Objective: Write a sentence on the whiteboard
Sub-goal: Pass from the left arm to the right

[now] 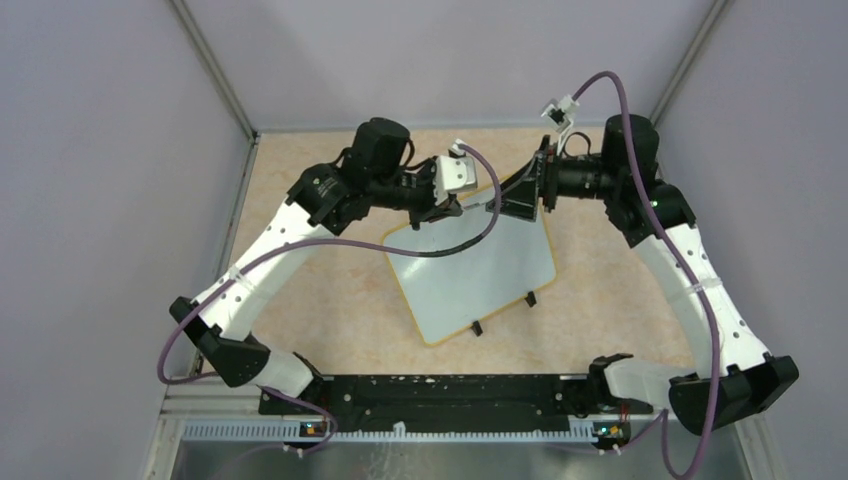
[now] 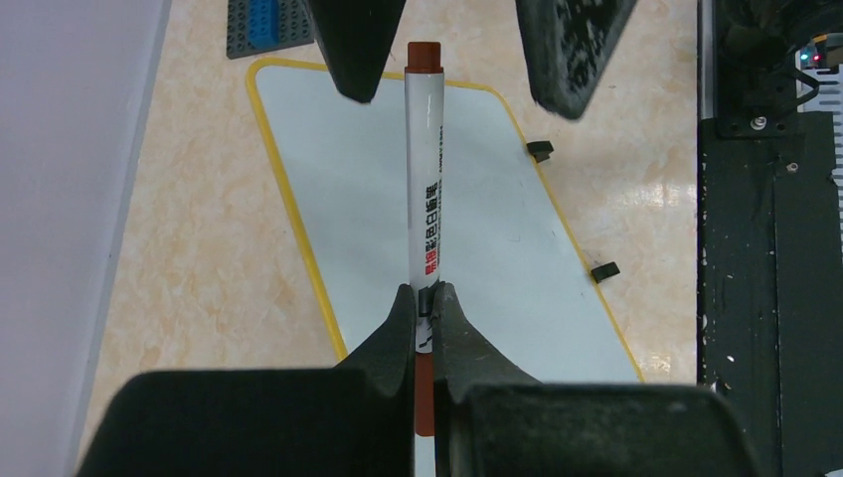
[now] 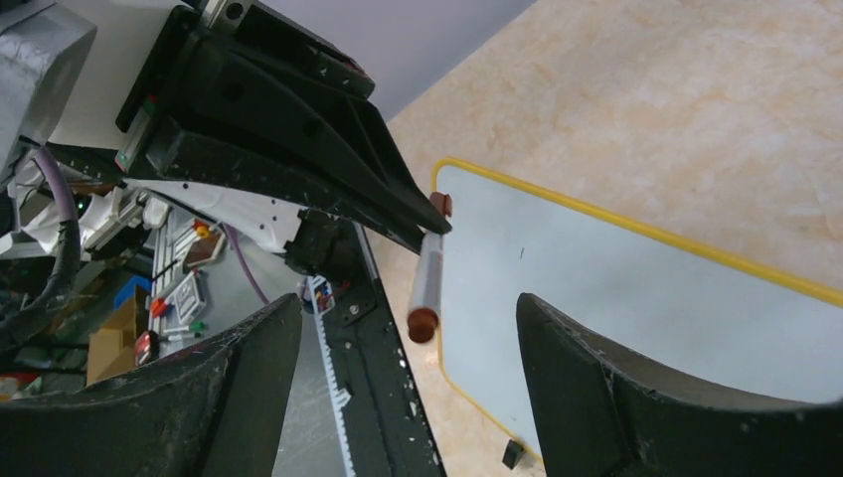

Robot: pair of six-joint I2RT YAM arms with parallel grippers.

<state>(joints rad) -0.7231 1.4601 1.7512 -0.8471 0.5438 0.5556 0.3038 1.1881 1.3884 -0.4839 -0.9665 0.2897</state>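
While the blank whiteboard (image 1: pixel 470 275) lies mid-table beneath both arms, the right gripper's (image 3: pixel 408 303) spread jaws face the left gripper (image 2: pixel 425 298), clamped on the marker (image 2: pixel 424 189), whose long axis aims its free brown end (image 2: pixel 424 55) at them.

The whiteboard (image 2: pixel 477 229) was plain white with a thin yellow rim and two black feet (image 2: pixel 540 150). The marker (image 2: pixel 425 199) had a white barrel printed with black and red characters, and a reddish-brown cap and tail. The surface (image 1: pixel 330 300) was beige, mottled like pale marble. A plate (image 2: pixel 244 42) was dark grey and studded, with blue bricks (image 2: pixel 266 20) on it. The left gripper (image 2: pixel 425 308) and right gripper (image 3: pixel 408 303) were black. The arms (image 1: pixel 270 240) were white with black joints, and their cables (image 1: pixel 640 110) were purple.
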